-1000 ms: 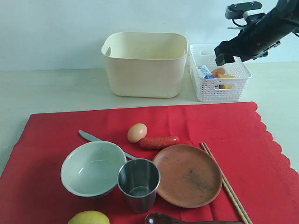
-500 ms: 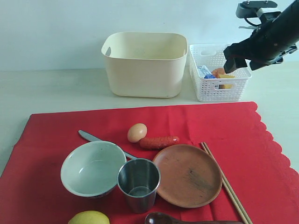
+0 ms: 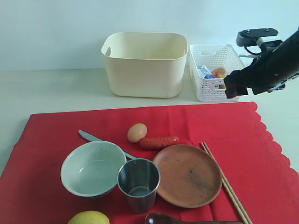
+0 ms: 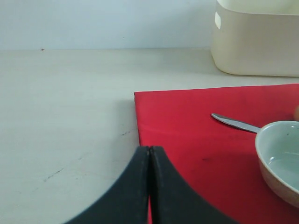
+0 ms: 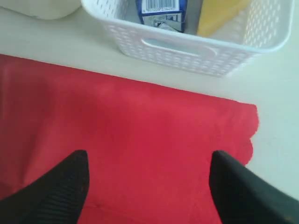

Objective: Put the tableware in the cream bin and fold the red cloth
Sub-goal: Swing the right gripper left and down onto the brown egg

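The red cloth (image 3: 261,154) covers the near table and carries the tableware: a pale bowl (image 3: 92,168), a steel cup (image 3: 138,184), a brown plate (image 3: 187,175), chopsticks (image 3: 226,184), a knife (image 3: 91,136) and a dark spoon (image 3: 161,218). Behind the cloth stands the cream bin (image 3: 145,63). My right gripper (image 3: 232,89) hangs open and empty above the cloth's far right corner, its fingers wide apart over the red cloth (image 5: 140,121). My left gripper (image 4: 149,149) is shut and empty over the cloth's left edge, near the bowl (image 4: 280,158) and knife (image 4: 233,123).
A white lattice basket (image 3: 217,72) with a milk carton (image 5: 161,11) and other food stands right of the bin. An egg (image 3: 137,132) and a sausage (image 3: 159,141) lie on the cloth beyond the plate. A lemon (image 3: 88,218) sits at the front edge.
My right arm has come down and to the right, from above the white basket to in front of it over the cloth's corner. The tableware has not moved.
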Robot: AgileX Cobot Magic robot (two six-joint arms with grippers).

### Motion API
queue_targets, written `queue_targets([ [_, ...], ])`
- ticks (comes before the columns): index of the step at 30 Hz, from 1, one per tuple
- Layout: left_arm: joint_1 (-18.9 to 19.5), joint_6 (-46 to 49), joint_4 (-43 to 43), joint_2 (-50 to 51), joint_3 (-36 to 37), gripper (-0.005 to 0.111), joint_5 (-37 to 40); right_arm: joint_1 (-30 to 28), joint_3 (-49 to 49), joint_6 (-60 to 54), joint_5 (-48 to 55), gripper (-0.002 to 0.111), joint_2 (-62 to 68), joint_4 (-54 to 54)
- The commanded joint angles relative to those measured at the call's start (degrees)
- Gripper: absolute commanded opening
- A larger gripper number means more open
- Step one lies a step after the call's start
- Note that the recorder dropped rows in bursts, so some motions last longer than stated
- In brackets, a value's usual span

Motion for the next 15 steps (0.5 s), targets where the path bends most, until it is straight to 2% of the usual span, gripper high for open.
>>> queue_targets([
  [1,-0.4,-0.1,-0.2,-0.3,0.1,0.000,-0.6,3.8,0.8,-0.9,-3.4,0.068,-0.7,0.2],
  [7,-0.4,-0.1,-0.2,-0.3,0.1,0.000,-0.6,9.1,0.8,-0.6,-5.7,0.068,-0.6,0.2],
  [13,-0.4,-0.1,-0.2,-0.3,0.1,0.000,-0.6,9.5,0.8,5.0,-9.9,0.068,-0.1,1.8],
  [15,-0.4,-0.1,-0.2,-0.3,0.1,0.000,-0.6,10.2,0.8,3.1,-8.9,0.068,-0.1,3.1],
])
